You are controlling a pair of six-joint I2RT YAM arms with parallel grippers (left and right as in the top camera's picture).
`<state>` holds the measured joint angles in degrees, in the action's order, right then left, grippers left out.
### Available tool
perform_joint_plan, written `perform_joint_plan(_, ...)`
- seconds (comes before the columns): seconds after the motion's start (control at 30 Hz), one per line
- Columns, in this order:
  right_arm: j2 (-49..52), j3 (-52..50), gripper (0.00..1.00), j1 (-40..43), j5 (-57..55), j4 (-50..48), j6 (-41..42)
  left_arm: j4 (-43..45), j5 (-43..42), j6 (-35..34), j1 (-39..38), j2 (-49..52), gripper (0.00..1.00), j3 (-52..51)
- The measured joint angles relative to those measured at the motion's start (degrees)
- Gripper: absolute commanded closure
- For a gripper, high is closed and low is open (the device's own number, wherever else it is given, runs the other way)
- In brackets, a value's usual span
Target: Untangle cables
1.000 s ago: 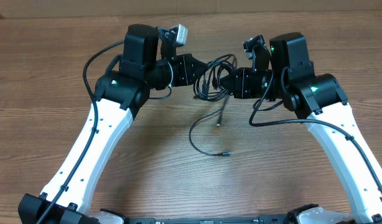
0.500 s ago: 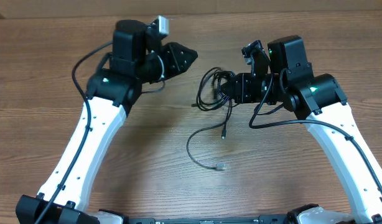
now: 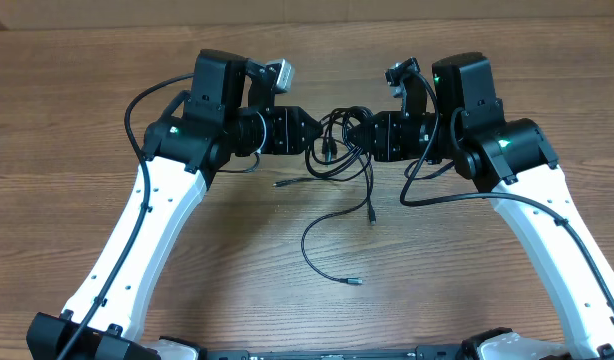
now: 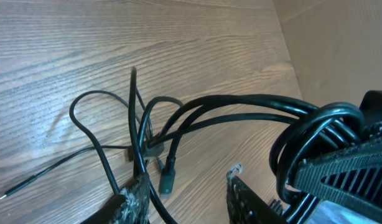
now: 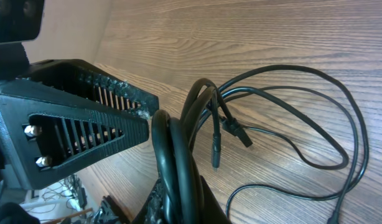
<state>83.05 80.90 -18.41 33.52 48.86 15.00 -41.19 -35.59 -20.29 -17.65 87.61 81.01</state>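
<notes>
The cables are a tangle of thin black cords held up between my two grippers at the table's far middle. My right gripper is shut on the coiled part of the bundle, seen close in the right wrist view. My left gripper is open at the bundle's left side. In the left wrist view its fingers straddle a few strands and a dark plug. Loose ends hang to the table: one plug below the bundle, one nearer the front, one to the left.
The wooden table runs to a cardboard wall at the back. Thick black arm wires loop beside each wrist, on the left and on the right. My left gripper's ribbed finger fills the left of the right wrist view.
My left gripper pulled away up and to the left, then came back to the bundle's left side, open. The loose ends swung and shifted on the table. My right gripper kept its hold.
</notes>
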Motion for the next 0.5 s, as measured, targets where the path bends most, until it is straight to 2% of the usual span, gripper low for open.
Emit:
perform_joint_plan(0.23,0.0,0.0,0.96,0.0,9.9,0.0,-6.3,-0.9,-0.4,8.0,0.0,0.0,0.58,0.0)
perform_joint_plan(0.3,0.0,0.0,0.96,0.0,13.6,0.0,-8.7,-1.0,-0.5,11.2,0.0,0.0,0.41,0.0)
perform_joint_plan(0.33,0.0,0.0,0.96,0.0,14.7,0.0,-9.4,-1.0,-0.6,12.1,0.0,0.0,0.37,0.0)
perform_joint_plan(0.37,0.0,0.0,0.96,0.0,16.1,-0.1,-10.2,-0.8,-0.7,14.1,0.0,0.0,0.37,0.0)
perform_joint_plan(0.4,0.0,0.0,0.96,0.0,17.2,-0.2,-10.7,-0.8,-0.7,14.9,0.0,0.0,0.39,0.0)
perform_joint_plan(0.47,0.0,0.0,0.96,0.0,18.9,-0.3,-11.6,-0.9,-0.8,16.5,0.0,0.0,0.54,0.0)
perform_joint_plan(0.5,0.0,0.0,0.96,0.0,20.2,-0.4,-12.4,-0.9,-0.9,17.5,0.0,0.0,0.71,0.0)
